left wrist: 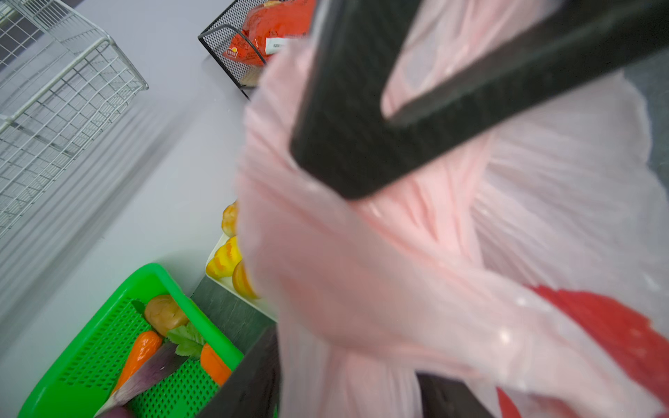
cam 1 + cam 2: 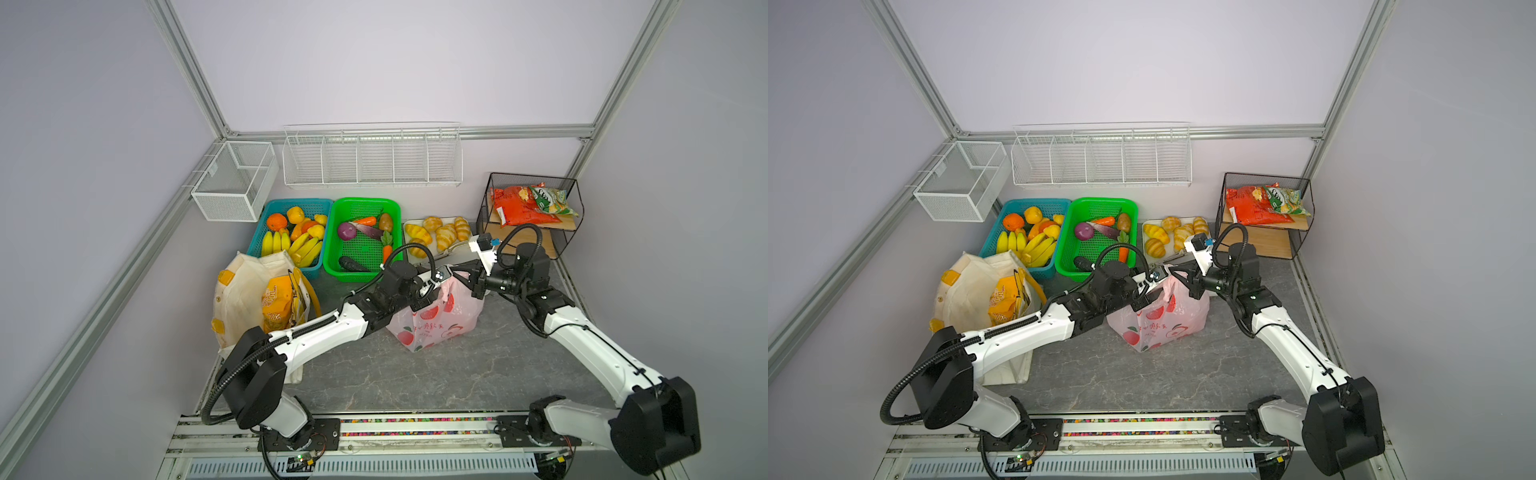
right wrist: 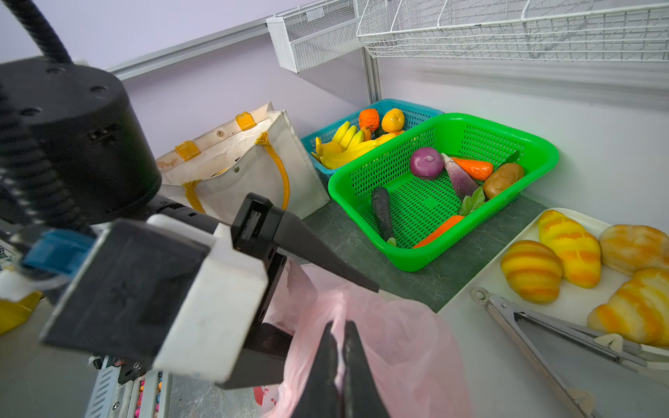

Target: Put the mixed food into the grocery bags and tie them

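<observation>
My right gripper (image 3: 339, 329) was clenched on a gathered fold at the top of the pink bag (image 2: 436, 328), which stood on the table (image 2: 415, 374) just before the bread tray. My left gripper (image 1: 345, 354) had its jaws parted, with the bag's plastic between them.

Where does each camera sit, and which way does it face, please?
Both top views: high above the bases, looking down over the table; left arm and right arm show.
Left wrist: on the left arm, looking along the left claw at the pink bag; its fingers show.
Right wrist: on the right arm, facing tote and green basket; right claw, shut on the bag, and left claw show.
Shared: all show bag and basket.
</observation>
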Motion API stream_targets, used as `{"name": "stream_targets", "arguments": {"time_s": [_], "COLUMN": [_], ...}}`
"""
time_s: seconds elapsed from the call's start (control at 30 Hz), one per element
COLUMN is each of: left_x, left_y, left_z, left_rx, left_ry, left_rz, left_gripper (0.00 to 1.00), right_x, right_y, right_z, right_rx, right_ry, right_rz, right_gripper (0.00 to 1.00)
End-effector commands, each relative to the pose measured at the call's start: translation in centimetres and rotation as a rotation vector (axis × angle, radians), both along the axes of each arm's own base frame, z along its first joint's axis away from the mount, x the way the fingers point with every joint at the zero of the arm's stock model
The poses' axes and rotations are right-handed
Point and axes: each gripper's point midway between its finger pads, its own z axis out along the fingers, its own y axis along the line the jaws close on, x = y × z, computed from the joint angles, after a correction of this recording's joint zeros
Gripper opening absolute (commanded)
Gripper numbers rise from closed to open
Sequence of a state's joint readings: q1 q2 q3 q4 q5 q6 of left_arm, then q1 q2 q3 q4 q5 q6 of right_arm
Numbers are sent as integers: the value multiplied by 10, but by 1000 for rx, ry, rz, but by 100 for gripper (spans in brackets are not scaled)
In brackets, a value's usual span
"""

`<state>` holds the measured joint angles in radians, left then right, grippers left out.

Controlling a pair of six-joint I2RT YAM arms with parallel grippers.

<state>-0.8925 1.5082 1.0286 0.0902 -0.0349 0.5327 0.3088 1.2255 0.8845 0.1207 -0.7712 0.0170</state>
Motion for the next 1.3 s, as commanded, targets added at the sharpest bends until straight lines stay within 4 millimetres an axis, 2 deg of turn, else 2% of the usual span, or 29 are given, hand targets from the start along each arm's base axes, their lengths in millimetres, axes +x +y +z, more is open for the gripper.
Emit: {"name": "stream_targets", "arguments": {"time_s": [0.0, 0.1, 0.27, 0.43, 0.53, 0.73, 0.87, 1.0, 1.13, 1.27], "left_x": [4, 2, -2, -18, -29, -41, -41, -45, -35, -27], "left_y": [8, 13, 8, -4, -6, -3, -7, -17, -25, -24], "left_z": [44, 51, 49, 39, 36, 44, 48, 46, 40, 31], "left_rx": [-132, -181, -197, -172, -178, -206, -203, -179, -152, -131], "left_ry": [-101, -102, -58, 47, 165, 288, 382, 498, 550, 555], "left_rz": [53, 69, 47, -61, -143, -260, -319, -389, -374, -359], "left_gripper": [46, 39, 25, 22, 27, 57, 65, 70, 70, 68], "right_x": [1, 0, -1, 2, 2, -3, -5, -6, -6, -7], "right_y": [-1, -1, 2, 1, 1, 2, 2, 2, 1, 0], "right_z": [1, 1, 3, 4, 6, 11, 12, 12, 13, 13], "right_rx": [-25, -28, -17, -19, -23, -23, -24, -27, -30, -36], "right_ry": [-31, -41, -48, -64, -88, -126, -131, -134, -138, -141], "right_rz": [8, 14, 30, 22, 22, 43, 49, 47, 47, 43], "right_gripper": [6, 6, 6, 6, 6, 6, 6, 6, 6, 6]}}
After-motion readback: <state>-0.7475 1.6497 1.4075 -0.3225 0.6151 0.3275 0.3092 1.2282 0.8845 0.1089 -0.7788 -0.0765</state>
